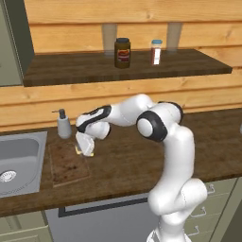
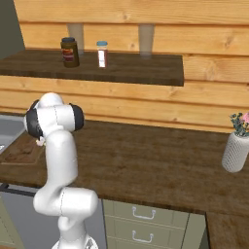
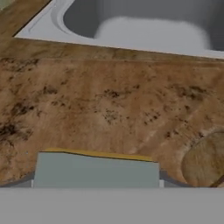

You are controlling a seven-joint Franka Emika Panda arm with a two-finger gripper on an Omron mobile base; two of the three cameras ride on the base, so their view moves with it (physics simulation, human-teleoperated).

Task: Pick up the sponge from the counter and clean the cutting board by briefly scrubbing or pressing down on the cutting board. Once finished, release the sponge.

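Sponge (image 3: 96, 169): grey-blue top, yellow edge

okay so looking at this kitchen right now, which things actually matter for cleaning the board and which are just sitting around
Part of the job:
- sponge, held in the pincer
- cutting board, under the sponge
- counter, which carries the board

Just sitting around:
- sink
- soap dispenser
- dark jar and small shaker on the shelf
- vase of flowers
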